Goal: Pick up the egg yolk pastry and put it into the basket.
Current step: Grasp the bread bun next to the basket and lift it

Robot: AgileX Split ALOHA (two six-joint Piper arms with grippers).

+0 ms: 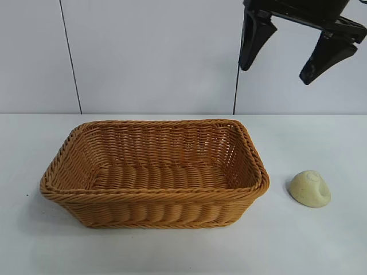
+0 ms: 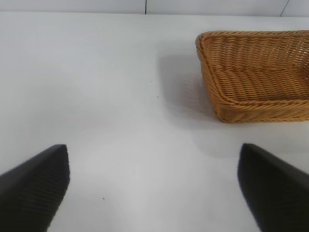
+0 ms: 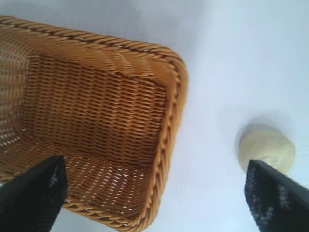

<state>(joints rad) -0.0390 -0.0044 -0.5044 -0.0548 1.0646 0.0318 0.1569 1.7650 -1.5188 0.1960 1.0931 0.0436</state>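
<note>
The pastry (image 1: 310, 188) lies on the white table (image 1: 172, 252), just right of the basket (image 1: 155, 172) and apart from its rim, tipped so its flat underside faces up. The basket sits mid-table with nothing visible inside it. The right gripper (image 1: 287, 57) hangs high above the table's far right, its 2 black fingers (image 1: 254, 37) spread wide with nothing between them; the pastry is well below them and nearer the camera, touching neither finger. In the right wrist view the pastry (image 3: 267, 147) shows just beside one fingertip (image 3: 275, 198), partly covered by it, while the other fingertip sits over the basket's (image 3: 96, 125) near corner, so the open gap spans the basket's right end and the strip of table next to the pastry. The left gripper (image 2: 154, 188) is out of the exterior view; its own camera shows its fingers (image 2: 34, 188) also wide apart and empty over bare table, with the basket (image 2: 256, 77) farther off and no pastry in that view.
</note>
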